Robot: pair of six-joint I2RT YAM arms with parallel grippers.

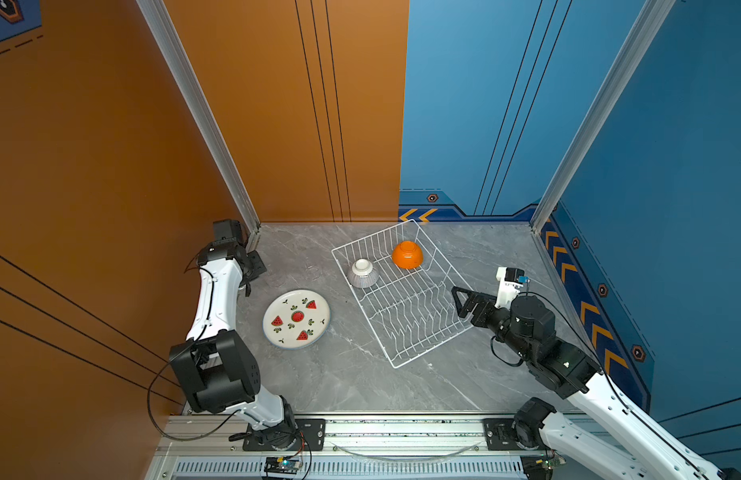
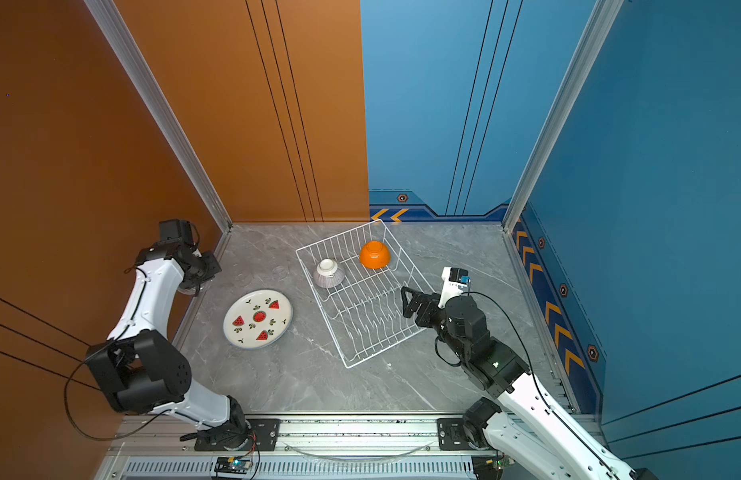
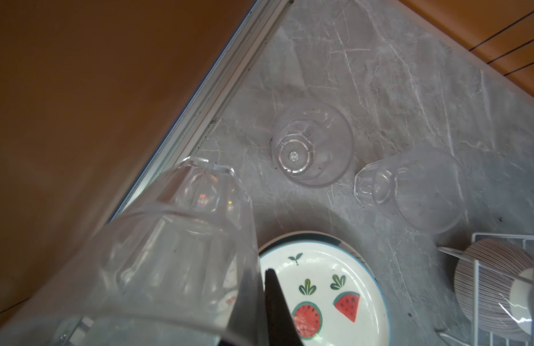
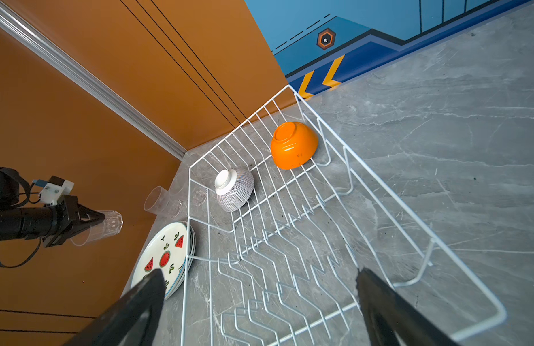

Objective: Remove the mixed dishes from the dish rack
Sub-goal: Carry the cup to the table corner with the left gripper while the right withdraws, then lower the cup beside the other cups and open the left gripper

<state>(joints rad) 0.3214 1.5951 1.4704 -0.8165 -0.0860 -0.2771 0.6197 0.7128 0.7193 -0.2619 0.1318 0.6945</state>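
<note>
1. Left pincer (image 1: 249, 278), watched from above in both top views, sits back at the far left corner of the grey marble-look tabletop (image 1: 360, 386), close against the orange wall panel (image 1: 111, 166). Its jaws are pinched together, though what they carry hardly shows from up here.
2. From the same height, the right pincer (image 2: 406, 301) is spread wide with nothing in it. It hangs over the right-hand rim of the large white wire dish rack (image 2: 348, 366), which lies askew mid-table. At the rack's far end a round orange bowl (image 1: 407, 254) and a small white bowl with fine grey stripes (image 1: 363, 274) both sit foot up, apart from each other. Left of the rack, not touching it, lies a round white plate painted with red watermelon slices (image 1: 296, 318).
3. From the left wrist camera the grip is plain. One dark fingertip (image 3: 273, 287) is outside the wall of a clear faceted drinking glass (image 3: 175, 239) and its mate is inside, pinching it near the rim. Past it a second clear glass (image 3: 312, 146) and a third clear glass (image 3: 409, 188) sit on the table, open rims towards the lens, near each other but apart. The watermelon plate lies close by, and the striped bowl shows behind the rack wires.
4. From the right wrist camera, that pincer's black fingers (image 4: 140, 302) stand far apart over the rack's rows of upright prongs. Both bowls rest farther along the rack floor. The watermelon plate tops a short stack of teal-edged plates (image 4: 191, 239) just outside the rack's side. Beyond, the left pincer holds its glass by the rim, base pointing away from the arm.
</note>
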